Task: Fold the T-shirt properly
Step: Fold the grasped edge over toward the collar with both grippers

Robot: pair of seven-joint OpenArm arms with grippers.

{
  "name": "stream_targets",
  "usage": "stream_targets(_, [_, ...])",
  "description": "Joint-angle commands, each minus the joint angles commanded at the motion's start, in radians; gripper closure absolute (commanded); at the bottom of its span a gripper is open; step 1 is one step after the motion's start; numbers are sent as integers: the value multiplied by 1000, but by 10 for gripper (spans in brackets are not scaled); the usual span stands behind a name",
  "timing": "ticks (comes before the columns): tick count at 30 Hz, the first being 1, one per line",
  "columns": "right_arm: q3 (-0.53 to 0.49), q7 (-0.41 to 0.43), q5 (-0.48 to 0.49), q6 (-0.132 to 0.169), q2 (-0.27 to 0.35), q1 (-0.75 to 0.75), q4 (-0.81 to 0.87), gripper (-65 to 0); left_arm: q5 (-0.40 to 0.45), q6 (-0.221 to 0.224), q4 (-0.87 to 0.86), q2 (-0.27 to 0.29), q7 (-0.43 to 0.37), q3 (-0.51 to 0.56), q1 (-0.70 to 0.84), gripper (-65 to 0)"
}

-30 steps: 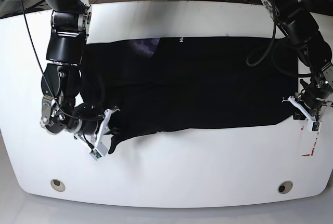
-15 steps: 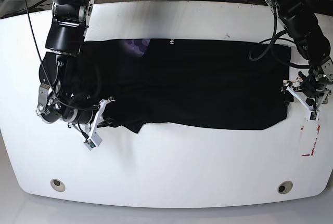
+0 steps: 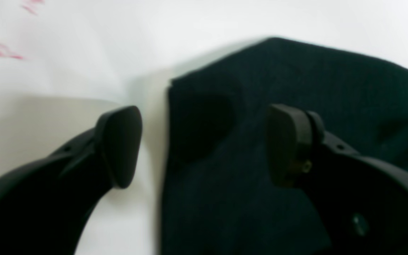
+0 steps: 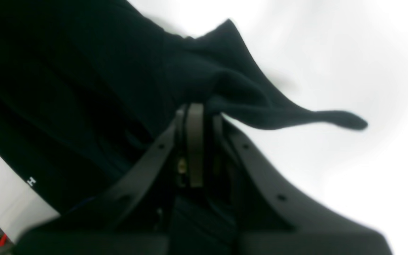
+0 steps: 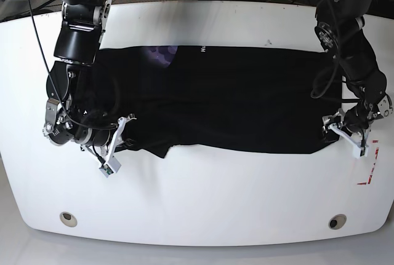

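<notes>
Black cloth covers part of the white surface (image 5: 197, 203): the T-shirt (image 5: 234, 102) lies spread lengthwise across it, stretched between the 2 end effectors.

Right end effector (image 4: 198, 111): its pads are pressed together with a bunched fold of T-shirt (image 4: 83, 81) fabric clamped between them. Cloth rises above the closed tips and trails off to one side as a thin loose flap over bare surface (image 4: 349, 63). Beside the end effector, a small white letter "H" (image 4: 31, 181) shows on the fabric near its edge. In the base view, this end effector (image 5: 117, 139) sits at the near corner of the garment, with the gathered cloth immediately next to it.

Left end effector (image 3: 204, 145): the 2 fingers stand wide apart and grip nothing. One finger (image 3: 119, 145) is over bare surface (image 3: 83, 42); the other is over the T-shirt (image 3: 278, 88). The garment's edge and its corner lie between the 2 fingers and just ahead of them. The view is blurred, so contact between pads and cloth cannot be confirmed. Faint red marks (image 3: 2, 53) lie on the surface ahead of the outer finger. In the base view, this end effector (image 5: 346, 133) is at the near corner of the opposite end of the garment.

A purple patch of print (image 5: 161, 55) and small white lettering show along the far edge of the cloth.
</notes>
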Motion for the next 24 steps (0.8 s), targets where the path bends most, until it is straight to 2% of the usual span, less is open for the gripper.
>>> stream_targets(4, [0,2,0,0,0,0,0,0,6,5,-75,0,-25,2,-29,-493])
stream_targets(6, [0,15,0,0,0,0,0,0,8,5,-104,0,-28,3,-37,-460])
stream_targets(14, [2,26,0,0,0,-2,0,0,9,6,-132,0,-32,2,-49,-176])
stream_targets(16, [2,26,0,0,0,-2,0,0,11,6,-132,0,-34,2,-48,-82])
stream_targets(19, [2,28,-2,0,0,-2,0,0,6,6,-130,0,-34,-3,-48,-1])
stream_targets(24, [2,52,-3,0,0,-2,0,0,3,6,-66,-3,-34,-8,-44,0])
